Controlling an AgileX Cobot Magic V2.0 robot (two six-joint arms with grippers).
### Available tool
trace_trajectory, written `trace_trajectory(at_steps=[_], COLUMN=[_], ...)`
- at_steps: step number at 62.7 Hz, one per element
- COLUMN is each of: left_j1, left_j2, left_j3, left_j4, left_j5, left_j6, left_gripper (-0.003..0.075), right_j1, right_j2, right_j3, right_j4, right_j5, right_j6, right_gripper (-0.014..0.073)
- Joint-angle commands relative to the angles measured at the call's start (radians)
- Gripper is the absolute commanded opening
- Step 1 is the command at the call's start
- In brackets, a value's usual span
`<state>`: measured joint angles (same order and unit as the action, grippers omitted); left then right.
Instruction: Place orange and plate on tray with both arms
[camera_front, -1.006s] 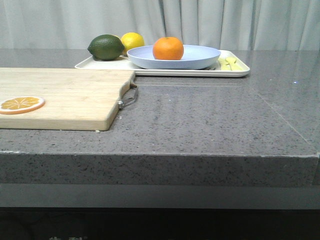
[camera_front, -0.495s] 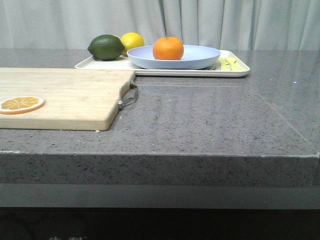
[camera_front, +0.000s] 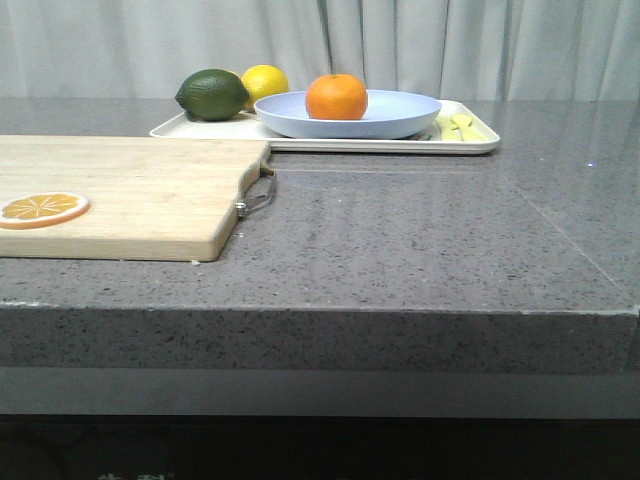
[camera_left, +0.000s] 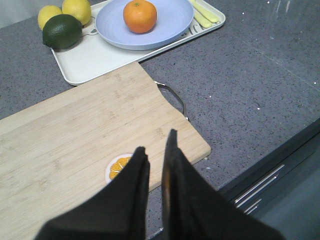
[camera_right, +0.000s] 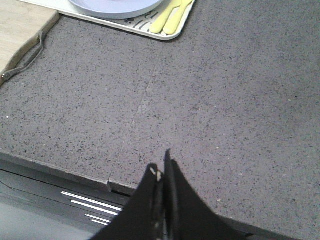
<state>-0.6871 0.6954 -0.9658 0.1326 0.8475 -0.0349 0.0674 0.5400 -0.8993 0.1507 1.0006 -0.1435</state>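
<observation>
The orange (camera_front: 336, 96) rests in the pale lavender-blue plate (camera_front: 400, 115), and the plate stands on the cream-white tray (camera_front: 470, 143) at the back of the counter. In the left wrist view the orange (camera_left: 140, 15), plate (camera_left: 115, 30) and tray (camera_left: 85, 62) lie far beyond my left gripper (camera_left: 157, 142), which hangs shut and empty over the near corner of the cutting board. My right gripper (camera_right: 160, 162) is shut and empty above the counter's front edge; an edge of the plate (camera_right: 115, 7), a tray corner (camera_right: 145, 26) with the yellow utensils and the cutting board's corner with its handle show there. The front view shows neither gripper.
A wooden cutting board (camera_front: 130, 190) with a metal handle (camera_front: 258, 192) fills the left side and carries an orange slice (camera_front: 42, 208). On the tray also sit a dark green fruit (camera_front: 212, 93), a lemon (camera_front: 265, 80) and pale yellow utensils (camera_front: 455, 124).
</observation>
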Motion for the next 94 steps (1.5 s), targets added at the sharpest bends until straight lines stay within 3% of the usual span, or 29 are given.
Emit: trace_trajectory(at_steps=[1, 53, 67, 82, 94], left_j1=[0.003, 0.003, 0.201, 0.469, 0.583], left_j2=[0.001, -0.007, -0.144, -0.432, -0.630], left_j3=[-0.026, -0.012, 0.157, 0.582, 0.835], left_j4=[0.000, 0.008, -0.016, -0.075, -0.157], left_j5=[-0.074, -0.125, -0.350, -0.685, -0.817], left_j6=[-0.007, -0.007, -0.007, -0.007, -0.007], left_gripper=[-0.0018, -0.0018, -0.0018, -0.0018, -0.0018], right_j1=[-0.002, -0.002, -0.002, -0.002, -0.002], right_j2=[0.004, 0.004, 0.004, 0.004, 0.004], right_j3=[-0.022, -0.022, -0.022, -0.022, -0.022], right_j4=[0.000, 0.000, 0.000, 0.000, 0.000], right_j5=[-0.062, -0.062, -0.063, -0.063, -0.063], right_j6=[-0.007, -0.007, -0.007, -0.007, -0.007], right_gripper=[-0.0070, -0.0070, -0.0070, -0.0070, -0.0070])
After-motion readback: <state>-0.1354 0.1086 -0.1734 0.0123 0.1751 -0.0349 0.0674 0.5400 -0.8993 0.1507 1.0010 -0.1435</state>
